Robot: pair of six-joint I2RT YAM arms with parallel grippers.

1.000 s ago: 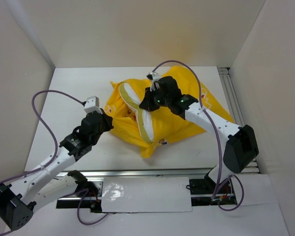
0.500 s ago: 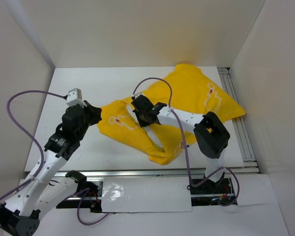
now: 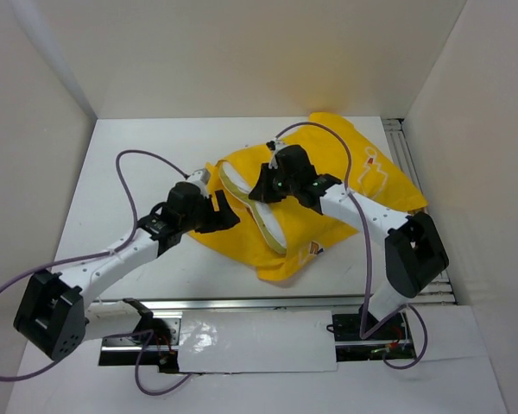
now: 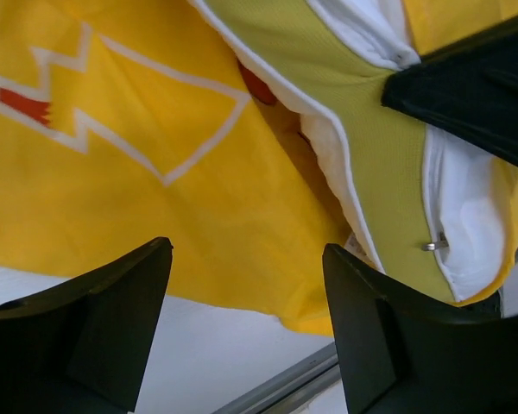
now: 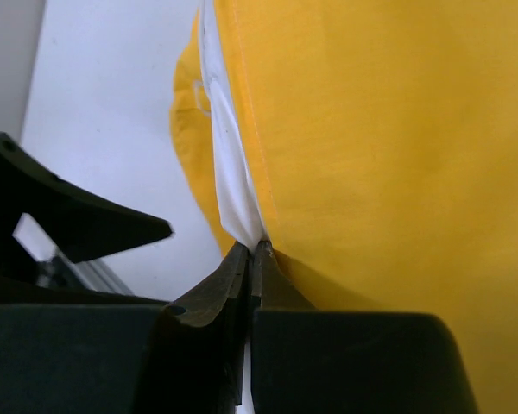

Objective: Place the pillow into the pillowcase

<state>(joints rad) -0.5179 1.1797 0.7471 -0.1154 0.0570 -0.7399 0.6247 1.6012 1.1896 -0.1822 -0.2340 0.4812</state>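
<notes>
Top view: the pillowcase [image 3: 328, 198] is seen rumpled on the table [image 3: 129, 164], centre to right. The pillow [image 3: 257, 210] is lodged partly inside, with its white face and pale seam exposed at the left opening. The left gripper [image 3: 227, 216] is set at that opening and the right gripper [image 3: 263, 188] on the pillow.

Left wrist view: the fingers [image 4: 95, 336] are held wide apart, with nothing gripped, above the pillowcase edge.

Right wrist view: the jaws are pressed together on the pillow's white edge, beside the pillowcase hem.
</notes>
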